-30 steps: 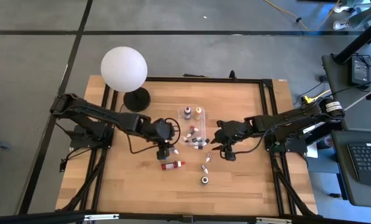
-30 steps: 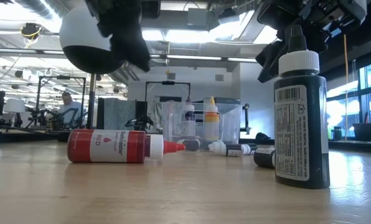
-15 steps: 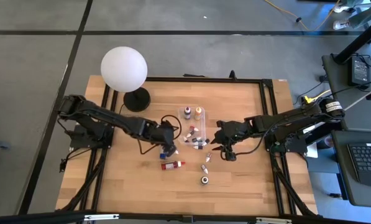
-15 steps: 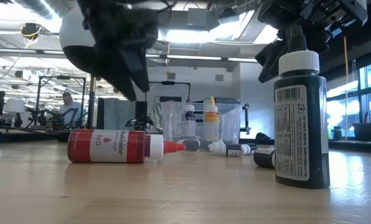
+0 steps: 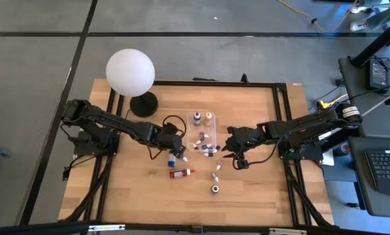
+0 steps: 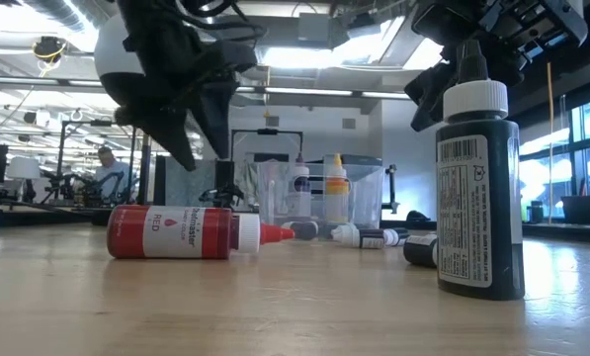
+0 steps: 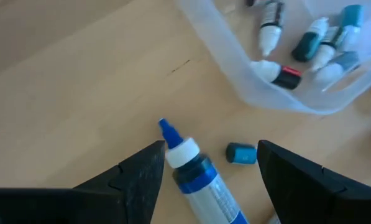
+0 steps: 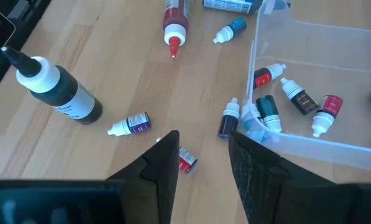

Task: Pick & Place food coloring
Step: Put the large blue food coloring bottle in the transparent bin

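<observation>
A clear plastic box [image 5: 203, 136] sits near the middle of the worktop [image 5: 129, 196], and it already holds part of the food coloring. Two bottles stand upright at its far end, one dark-capped [image 5: 196, 118] and one orange [image 5: 208, 118]. A cluster of tiny dropper bottles [image 8: 294, 99] lies on their sides at its near end, red, teal and dark among them.

The rest of the food coloring is loose on the wood. A red bottle [image 5: 180, 173] lies on its side in front of the box. A blue bottle [image 7: 201, 180] lies just beside the box's left corner with a tiny teal dropper bottle next to it. A tall black bottle [image 6: 477, 188] stands upright nearest the front edge. A few tiny ones, among them a purple one [image 8: 130, 124], are scattered between the black bottle and the box.

The left hand [image 7: 207, 168] hangs over the blue bottle, its fingers apart on either side of it and not touching. The right hand [image 8: 204, 155] hovers at the box's right side above the small loose bottles, fingers apart and holding nothing.

A white globe lamp [image 5: 130, 72] stands at the far left corner.
</observation>
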`<state>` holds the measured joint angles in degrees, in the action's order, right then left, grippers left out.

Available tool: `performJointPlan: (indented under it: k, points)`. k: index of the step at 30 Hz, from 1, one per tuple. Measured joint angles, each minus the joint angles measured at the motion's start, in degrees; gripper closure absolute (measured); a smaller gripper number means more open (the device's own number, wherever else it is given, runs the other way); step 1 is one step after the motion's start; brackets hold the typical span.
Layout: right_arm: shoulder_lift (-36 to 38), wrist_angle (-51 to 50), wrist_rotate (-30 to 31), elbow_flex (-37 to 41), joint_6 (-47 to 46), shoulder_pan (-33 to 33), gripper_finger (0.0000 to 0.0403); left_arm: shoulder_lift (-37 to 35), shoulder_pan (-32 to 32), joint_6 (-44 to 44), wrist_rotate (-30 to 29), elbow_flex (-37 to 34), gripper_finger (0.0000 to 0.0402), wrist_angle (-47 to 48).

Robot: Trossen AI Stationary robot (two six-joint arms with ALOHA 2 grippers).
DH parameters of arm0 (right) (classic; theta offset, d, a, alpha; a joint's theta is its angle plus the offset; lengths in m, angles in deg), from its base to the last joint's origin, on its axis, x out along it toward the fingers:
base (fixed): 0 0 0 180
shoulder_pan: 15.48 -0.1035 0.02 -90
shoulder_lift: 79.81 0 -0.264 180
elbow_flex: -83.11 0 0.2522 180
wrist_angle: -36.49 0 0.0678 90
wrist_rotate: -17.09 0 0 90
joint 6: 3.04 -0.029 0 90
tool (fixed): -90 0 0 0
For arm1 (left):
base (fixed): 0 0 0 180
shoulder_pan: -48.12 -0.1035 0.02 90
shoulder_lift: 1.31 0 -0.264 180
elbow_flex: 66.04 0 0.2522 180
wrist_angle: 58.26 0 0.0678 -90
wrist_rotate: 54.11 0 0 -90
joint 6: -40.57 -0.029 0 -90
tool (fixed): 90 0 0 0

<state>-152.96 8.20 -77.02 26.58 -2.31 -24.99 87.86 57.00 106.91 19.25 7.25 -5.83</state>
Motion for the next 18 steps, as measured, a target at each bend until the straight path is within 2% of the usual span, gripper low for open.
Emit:
performJointPlan:
  k: [14, 18]
  points:
    - [0.0, -0.2, 0.0, 0.0, 1.5, 0.0, 0.0260, 1.2, 0.0, 6.6, 0.1, 0.0, 0.0151, 1.2]
    - [0.0, -0.2, 0.0, 0.0, 1.5, 0.0, 0.0260, 3.7, 0.0, 7.9, 2.6, 0.0, 0.0151, 0.8]
